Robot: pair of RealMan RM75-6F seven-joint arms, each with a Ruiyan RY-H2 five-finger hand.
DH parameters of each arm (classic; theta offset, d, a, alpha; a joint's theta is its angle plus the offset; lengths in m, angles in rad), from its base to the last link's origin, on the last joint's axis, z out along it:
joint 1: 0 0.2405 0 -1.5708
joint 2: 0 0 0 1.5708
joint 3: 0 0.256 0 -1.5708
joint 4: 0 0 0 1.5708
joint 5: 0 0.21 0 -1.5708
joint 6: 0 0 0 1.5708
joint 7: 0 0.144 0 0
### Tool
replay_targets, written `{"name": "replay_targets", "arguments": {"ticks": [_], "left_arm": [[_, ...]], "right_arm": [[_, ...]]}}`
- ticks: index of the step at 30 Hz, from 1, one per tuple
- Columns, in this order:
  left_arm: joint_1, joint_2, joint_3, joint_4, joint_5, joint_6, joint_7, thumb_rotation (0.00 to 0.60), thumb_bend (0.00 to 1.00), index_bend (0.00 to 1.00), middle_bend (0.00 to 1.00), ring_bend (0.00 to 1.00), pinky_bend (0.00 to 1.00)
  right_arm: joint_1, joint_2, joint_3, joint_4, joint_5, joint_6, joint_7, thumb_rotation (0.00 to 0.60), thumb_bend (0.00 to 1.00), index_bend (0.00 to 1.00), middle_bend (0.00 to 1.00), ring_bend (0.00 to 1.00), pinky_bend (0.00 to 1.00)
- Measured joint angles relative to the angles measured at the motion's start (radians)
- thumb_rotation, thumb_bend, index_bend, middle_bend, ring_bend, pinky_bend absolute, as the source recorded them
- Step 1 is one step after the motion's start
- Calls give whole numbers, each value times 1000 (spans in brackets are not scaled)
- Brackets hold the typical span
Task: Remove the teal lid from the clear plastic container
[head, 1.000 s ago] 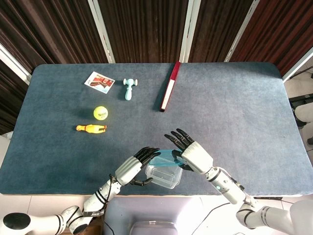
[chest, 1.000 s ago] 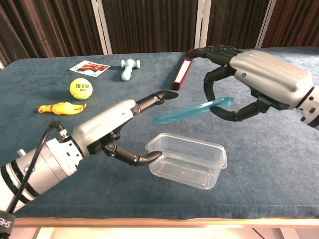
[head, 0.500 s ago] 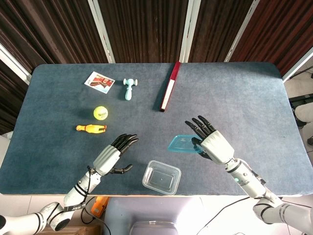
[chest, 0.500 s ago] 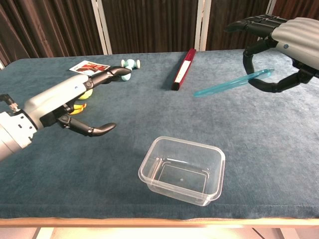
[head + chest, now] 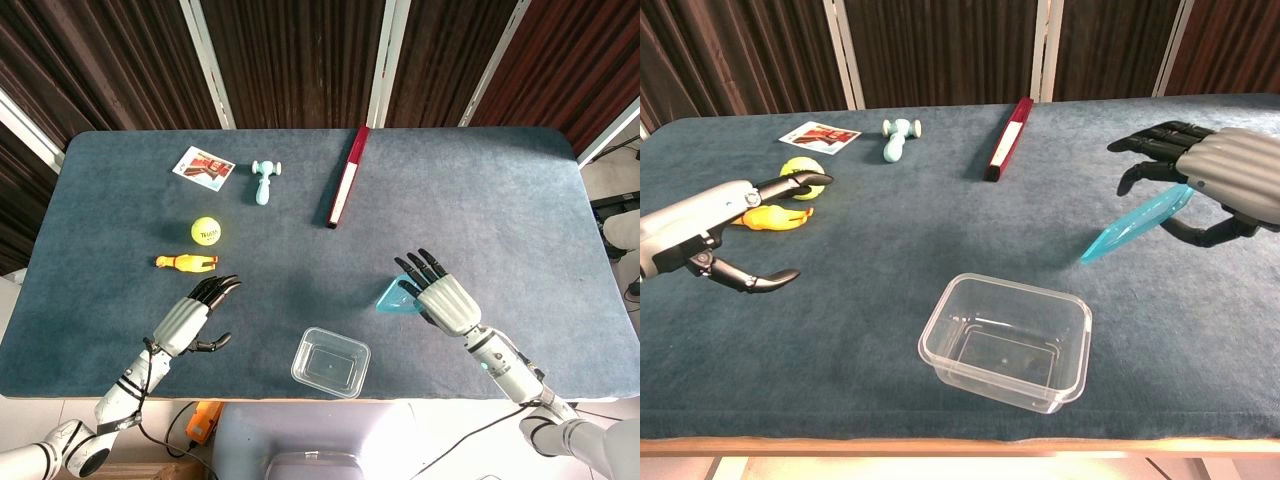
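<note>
Over table (image 5: 500, 200), right robot hand (image 5: 447, 301) tilting lid (image 5: 1136, 224).

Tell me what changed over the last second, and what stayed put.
The right hand, holding the teal lid, carried it away from the clear container toward the robot's right and tipped it down toward the table. The left hand, empty, drew back to its own side, away from the container. The container shifted slightly toward the near table edge; the tennis ball, rubber chicken and red box stayed put.
</note>
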Motion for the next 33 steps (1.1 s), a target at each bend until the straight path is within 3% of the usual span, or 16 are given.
{"name": "replay_targets", "arguments": {"ticks": [5, 11, 17, 20, 25, 30, 33], "left_arm": [[27, 25, 18, 9, 18, 36, -26, 600, 329, 0, 0, 0, 0], [51, 76, 42, 3, 35, 56, -42, 600, 329, 0, 0, 0, 0], [65, 187, 84, -88, 27, 7, 34, 600, 341, 0, 0, 0, 0], [93, 244, 98, -155, 21, 16, 118, 600, 345, 0, 0, 0, 0], [190, 308, 120, -233, 9, 120, 315, 600, 350, 0, 0, 0, 0], [326, 324, 132, -262, 16, 304, 472, 600, 351, 0, 0, 0, 0], [383, 325, 121, -256, 25, 383, 472, 600, 350, 0, 0, 0, 0]], "right_arm": [[-7, 54, -31, -102, 1, -38, 26, 600, 217, 17, 0, 0, 0], [-19, 198, -80, -295, 14, -113, 16, 600, 160, 0, 0, 0, 0], [-53, 360, -112, -459, 40, -134, -53, 600, 157, 0, 0, 0, 0], [-98, 409, -110, -524, 70, -89, -157, 600, 155, 0, 0, 0, 0], [-246, 469, -92, -658, 162, 102, -345, 600, 152, 0, 0, 0, 0], [-398, 469, -78, -680, 217, 302, -304, 600, 153, 0, 0, 0, 0], [-442, 462, -73, -650, 227, 327, -238, 600, 153, 0, 0, 0, 0]]}}
